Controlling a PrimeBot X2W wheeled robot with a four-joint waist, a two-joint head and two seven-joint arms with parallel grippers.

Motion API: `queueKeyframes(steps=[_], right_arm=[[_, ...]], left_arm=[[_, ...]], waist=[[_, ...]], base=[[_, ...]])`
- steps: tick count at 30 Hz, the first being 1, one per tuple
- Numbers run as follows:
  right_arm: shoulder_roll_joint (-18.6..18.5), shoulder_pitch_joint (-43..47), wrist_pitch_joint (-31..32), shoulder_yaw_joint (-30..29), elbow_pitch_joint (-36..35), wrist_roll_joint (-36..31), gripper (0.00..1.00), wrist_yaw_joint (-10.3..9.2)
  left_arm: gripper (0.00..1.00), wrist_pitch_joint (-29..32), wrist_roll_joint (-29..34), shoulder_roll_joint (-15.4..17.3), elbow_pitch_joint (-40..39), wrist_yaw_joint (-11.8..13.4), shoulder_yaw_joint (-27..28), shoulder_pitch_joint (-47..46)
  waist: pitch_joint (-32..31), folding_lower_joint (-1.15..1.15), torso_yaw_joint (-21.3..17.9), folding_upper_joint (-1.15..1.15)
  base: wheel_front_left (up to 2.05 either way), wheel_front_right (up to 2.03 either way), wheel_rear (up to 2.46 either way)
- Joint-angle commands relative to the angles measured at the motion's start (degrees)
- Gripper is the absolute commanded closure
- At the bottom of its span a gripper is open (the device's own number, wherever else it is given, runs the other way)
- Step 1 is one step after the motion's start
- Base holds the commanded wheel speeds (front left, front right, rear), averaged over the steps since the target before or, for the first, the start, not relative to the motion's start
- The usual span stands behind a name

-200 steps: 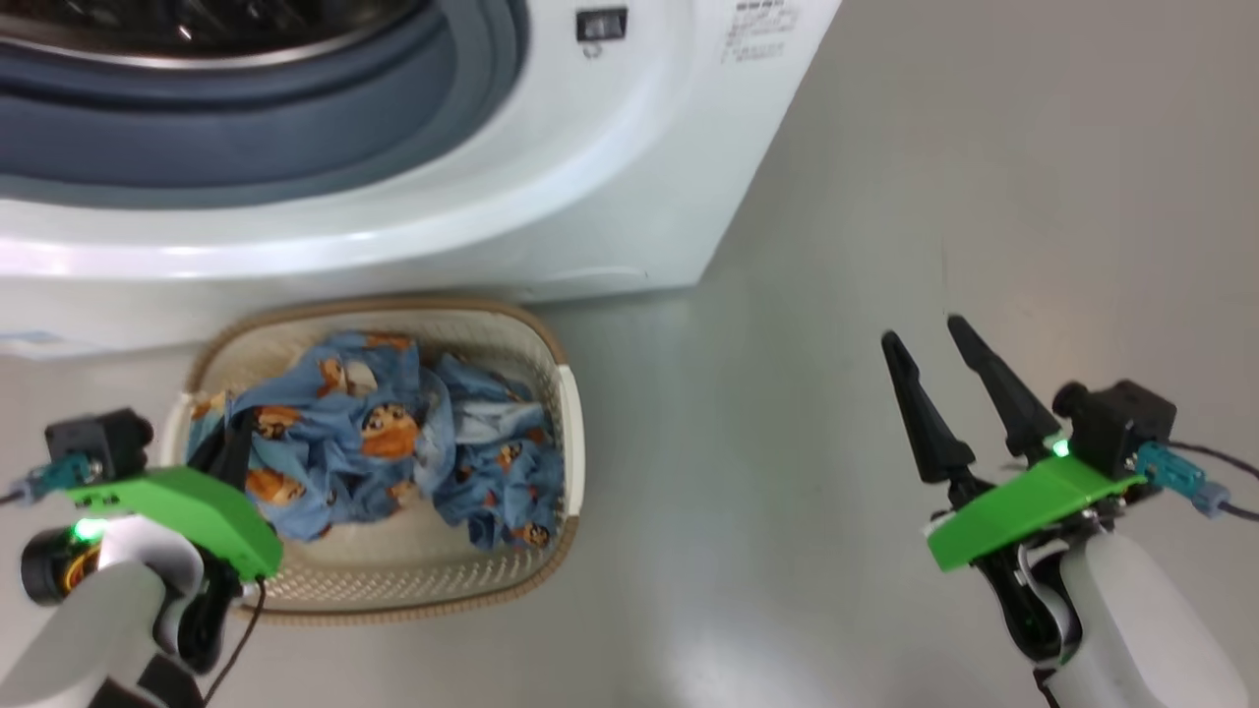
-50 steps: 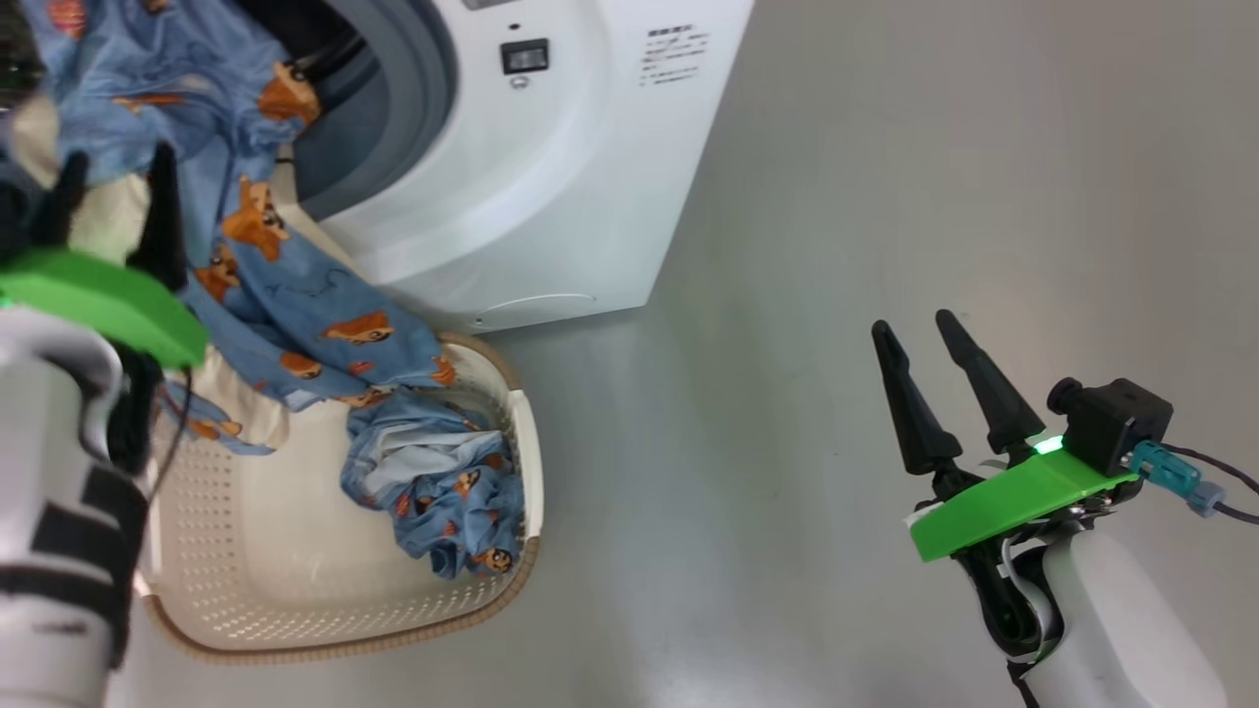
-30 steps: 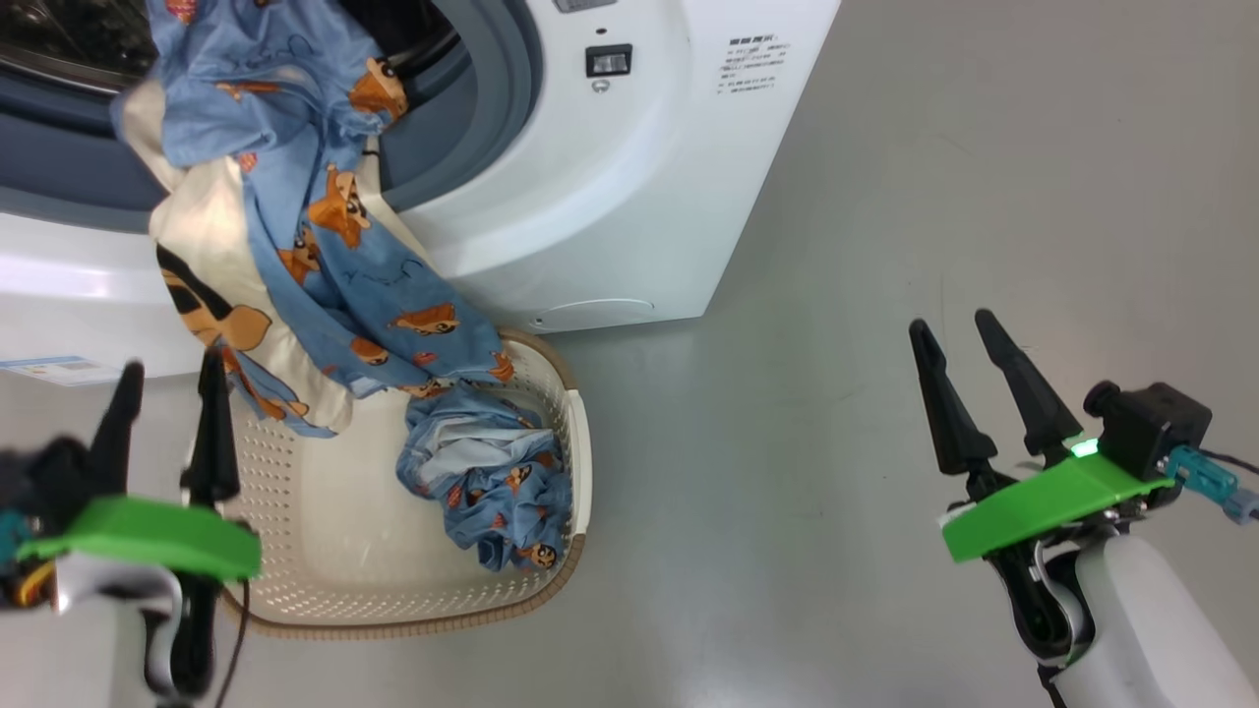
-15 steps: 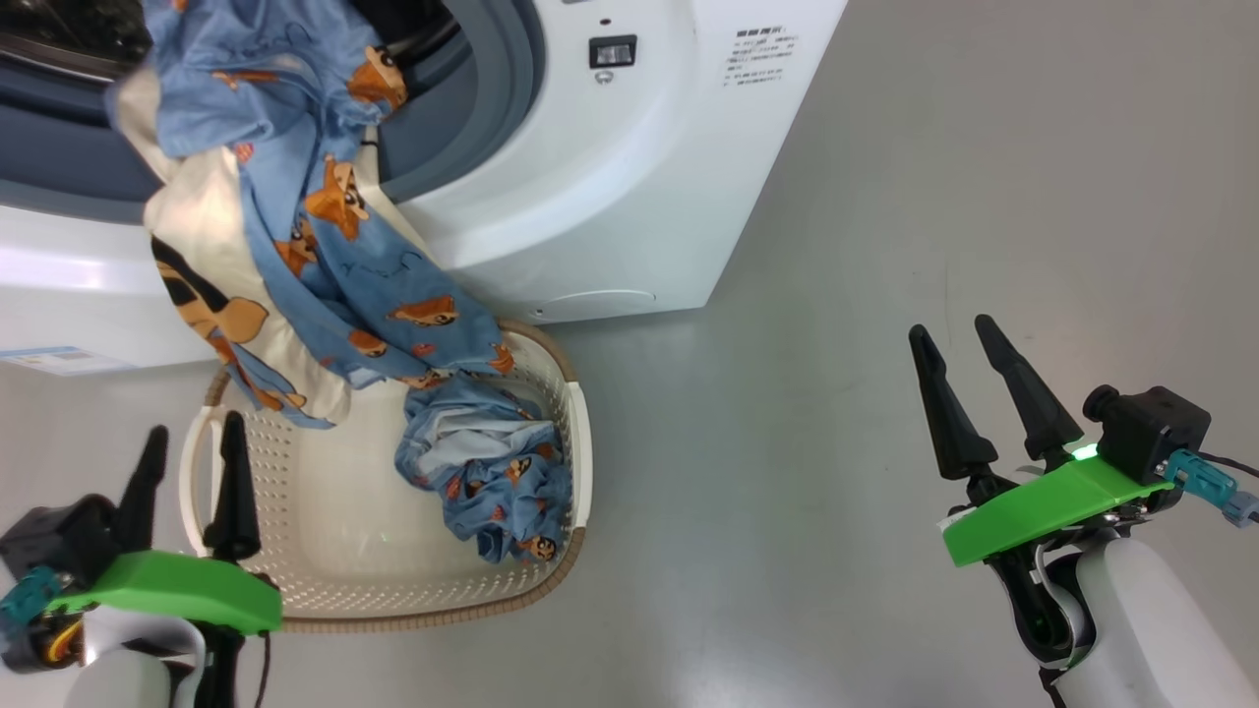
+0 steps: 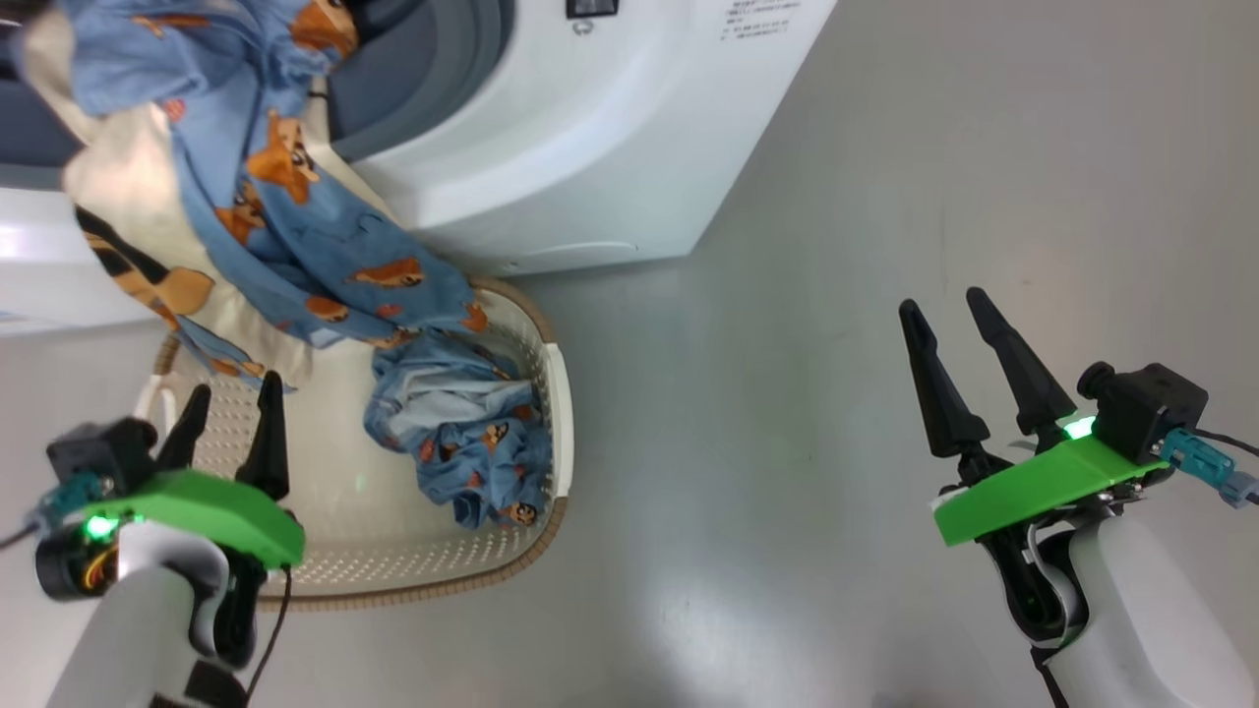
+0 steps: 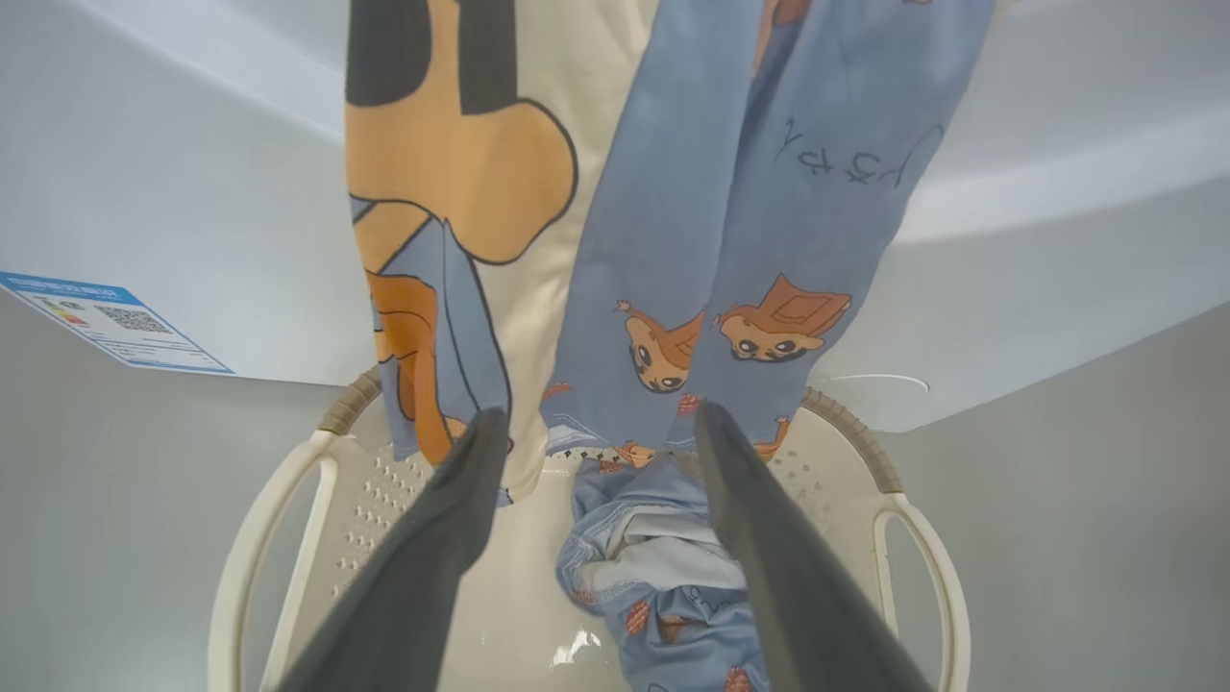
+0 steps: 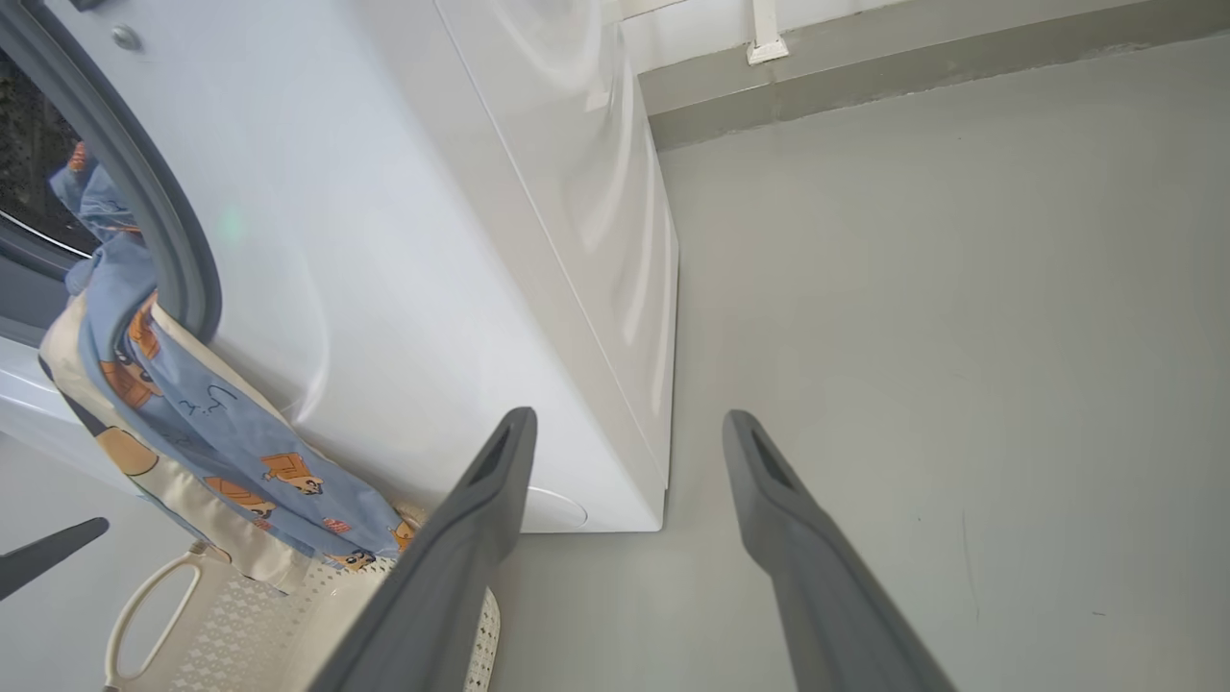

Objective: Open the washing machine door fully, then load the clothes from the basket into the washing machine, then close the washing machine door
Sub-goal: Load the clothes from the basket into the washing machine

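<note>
- The clothes [image 5: 295,236] are being shown in two lots. A long light blue garment with a cream lining is being left hanging out of the mouth of the washing machine [image 5: 570,147], across its grey gasket [image 5: 433,59], with its lower end reaching down to the basket [image 5: 553,393]. A crumpled blue bundle is being held inside the basket, against its right wall.
- The basket is being carried by the floor [image 5: 787,344], just in front of the washing machine's base; whether the two are touching cannot be told.
- The left gripper [image 5: 236,383] is being held over the basket's near left corner, its jaws being kept wide and holding nothing. In the left wrist view the hanging cloth is being seen just beyond the fingertips.
- The right gripper [image 5: 939,299] is being held well apart to the right, over bare floor, its jaws likewise being kept wide and holding nothing.
- A blue label sticker [image 6: 110,322] is being shown on the machine's white front, to the left of the hanging garment.
- The floor is being shown as smooth, pale grey and faintly glossy, with soft patches of light being reflected in it.
- In the right wrist view the floor is being met, beside the machine's far side, by a darker grey skirting [image 7: 913,82] under a pale wall [image 7: 692,24], where a small white fitting [image 7: 766,38] is being seen.
</note>
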Motion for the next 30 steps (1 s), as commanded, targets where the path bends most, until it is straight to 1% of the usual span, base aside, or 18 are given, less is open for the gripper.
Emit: queueKeyframes(steps=[1, 7, 12, 19, 30], right_arm=[[0.3, 0.0, -0.7, 1.5, -1.5, -0.4, 0.0, 0.09], [0.8, -1.1, -0.7, 1.9, -1.8, -0.7, 0.0, 0.09], [1.2, -1.9, -0.7, 1.8, -2.1, -0.9, 0.0, 0.09], [1.5, -2.6, -0.7, 1.9, -2.6, -1.2, 0.0, 0.09], [1.9, -3.7, -0.7, 2.6, -2.8, -1.4, 0.0, 0.09]], left_arm=[[0.0, -0.3, -1.4, 2.5, 1.0, -0.1, 0.5, -1.7], [0.0, -0.3, -5.3, 4.1, 7.5, -0.1, -4.6, -7.6], [0.0, -0.3, -8.6, 4.7, 10.9, -0.1, -8.2, -11.6], [0.0, -0.3, -13.0, 5.7, 12.8, -0.1, -11.4, -15.7], [0.0, -0.3, -15.1, 7.0, 12.9, -0.1, -15.3, -19.8]], waist=[[1.8, 0.0, -0.8, 0.0], [4.4, 0.0, -1.6, 0.0], [6.1, 0.0, -2.0, 0.0], [7.7, 0.0, -2.3, 0.0], [9.3, 0.0, -3.3, 0.0]], base=[[0.0, 0.0, 0.0], [0.0, 0.0, 0.0], [0.0, 0.0, 0.0], [0.0, 0.0, 0.0], [0.0, 0.0, 0.0]])
